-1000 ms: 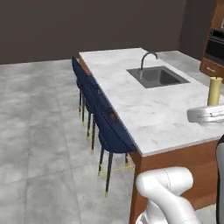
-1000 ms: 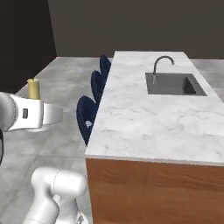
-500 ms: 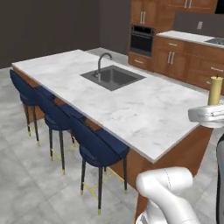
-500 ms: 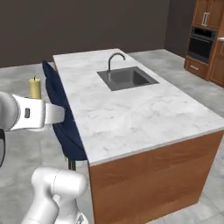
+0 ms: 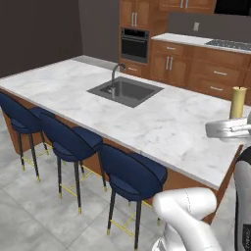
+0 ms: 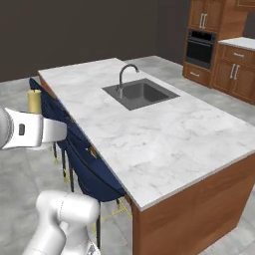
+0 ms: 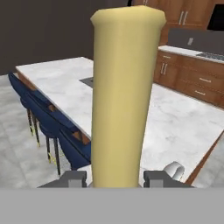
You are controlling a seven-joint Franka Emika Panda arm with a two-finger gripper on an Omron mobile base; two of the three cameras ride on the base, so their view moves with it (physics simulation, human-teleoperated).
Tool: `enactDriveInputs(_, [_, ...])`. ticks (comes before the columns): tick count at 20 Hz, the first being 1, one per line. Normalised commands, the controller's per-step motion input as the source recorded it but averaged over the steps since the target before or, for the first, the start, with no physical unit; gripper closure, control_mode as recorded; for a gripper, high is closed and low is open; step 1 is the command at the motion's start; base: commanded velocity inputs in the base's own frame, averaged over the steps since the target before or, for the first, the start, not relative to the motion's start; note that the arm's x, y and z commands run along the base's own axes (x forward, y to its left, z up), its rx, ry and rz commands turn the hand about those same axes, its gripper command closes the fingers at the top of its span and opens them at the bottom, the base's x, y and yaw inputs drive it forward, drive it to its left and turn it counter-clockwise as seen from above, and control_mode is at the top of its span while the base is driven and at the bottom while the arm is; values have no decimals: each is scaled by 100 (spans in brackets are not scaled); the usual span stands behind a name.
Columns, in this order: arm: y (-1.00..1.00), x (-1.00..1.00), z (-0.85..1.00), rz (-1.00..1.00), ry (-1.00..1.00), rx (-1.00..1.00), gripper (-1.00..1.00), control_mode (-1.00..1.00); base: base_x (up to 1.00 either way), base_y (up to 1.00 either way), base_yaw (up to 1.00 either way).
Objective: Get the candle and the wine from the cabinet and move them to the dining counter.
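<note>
Your end effector (image 7: pixel 116 177) is clenched on the candle (image 7: pixel 124 94), its two dark fingertips (image 7: pixel 74 177) pressed against the base of the stick on either side. In the left base view the candle (image 5: pixel 238 102) stands upright above the white hand, over the near right end of the dining table (image 5: pixel 147 117); in the right base view it sits off the table's left edge, above the navy stools (image 6: pixel 94 172).

Watch the grip first. You hold a smooth, waxy cylinder low down, so most of its length stands free above the fingers; a quick swing or a jolt from the base could tip it or let it slide through the pads. I judge this the main risk.

The table top is polished white-grey marble, hard and slick, so a candle set down off-vertical may topple and roll. Keep it well in from the edge and away from the dark inset sink (image 5: pixel 125 91) and the curved faucet (image 5: pixel 115 76).

The stools have rounded, padded backs close under the table's lip; a low approach from that side could clip them. Come in high over the wood base, then lower.
</note>
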Motion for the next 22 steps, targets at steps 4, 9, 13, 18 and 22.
enactDriveInputs(4, [0,0,0,0,0,0,100,100,100,71,3])
enactDriveInputs(9, [31,100,-99,24,23,0,100,-100,0,0,0])
enactDriveInputs(13, [0,100,-100,43,23,0,100,-100,0,0,0])
enactDriveInputs(18, [-32,92,-92,35,12,0,100,-100,0,0,0])
enactDriveInputs(22, [-45,43,-41,6,-1,0,100,-100,0,0,0])
